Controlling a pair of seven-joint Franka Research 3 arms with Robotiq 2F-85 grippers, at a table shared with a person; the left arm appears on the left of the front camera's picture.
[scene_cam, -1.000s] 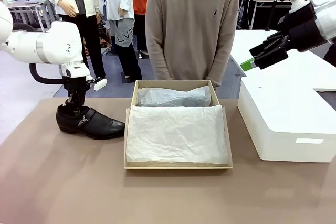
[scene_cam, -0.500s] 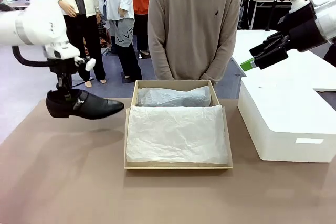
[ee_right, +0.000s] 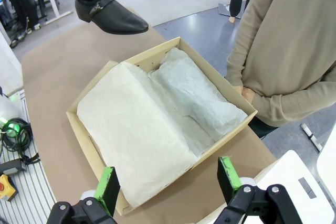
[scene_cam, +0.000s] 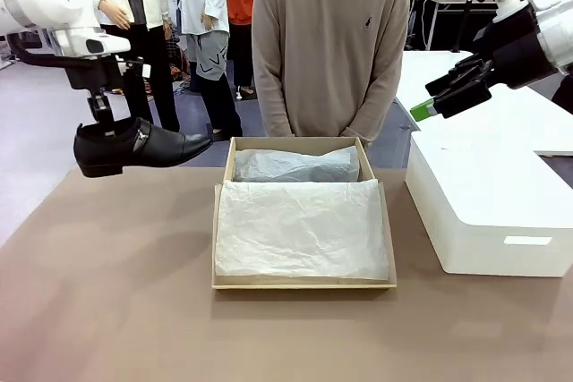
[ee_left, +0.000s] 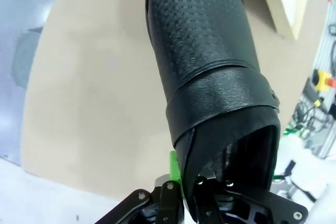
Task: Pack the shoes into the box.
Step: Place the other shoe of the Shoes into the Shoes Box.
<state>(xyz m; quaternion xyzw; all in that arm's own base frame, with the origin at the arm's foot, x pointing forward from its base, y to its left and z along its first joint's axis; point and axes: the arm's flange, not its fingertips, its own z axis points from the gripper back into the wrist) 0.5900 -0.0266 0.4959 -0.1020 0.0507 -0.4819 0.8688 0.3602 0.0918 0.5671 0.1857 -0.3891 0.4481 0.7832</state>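
— What does the left tool (scene_cam: 101,121) have?

— It is clamped on the heel end of a glossy black leather dress shoe (scene_cam: 143,148) with a pointed toe and a small silver side buckle. In the left wrist view the left tool (ee_left: 181,178) pinches the rim of the shoe's (ee_left: 205,51) opening, with one green pad against the outside of the leather.

— Where does the shoe sit relative to that tool?

— It hangs straight below it, clear of the brown tabletop (scene_cam: 107,310), roughly level. Its toe points away from the tool toward the brown cardboard shoebox (scene_cam: 226,160).

— And the shoebox?

— It lies open to the side the toe points, a little lower than the shoe. Crumpled white tissue paper (scene_cam: 300,230) covers its inside. A person in a beige sweater (scene_cam: 327,42) stands just behind it.

— The right tool (scene_cam: 419,113)?

— It is raised above a large white rectangular box (scene_cam: 483,212), well apart from the shoe. In the right wrist view the right tool (ee_right: 168,179) has its green-padded fingers (ee_right: 109,183) spread wide with nothing between them. Beneath them are the shoebox (ee_right: 86,145) and its tissue paper (ee_right: 142,140), and the shoe (ee_right: 110,17) hangs farther off above the tabletop (ee_right: 52,72).
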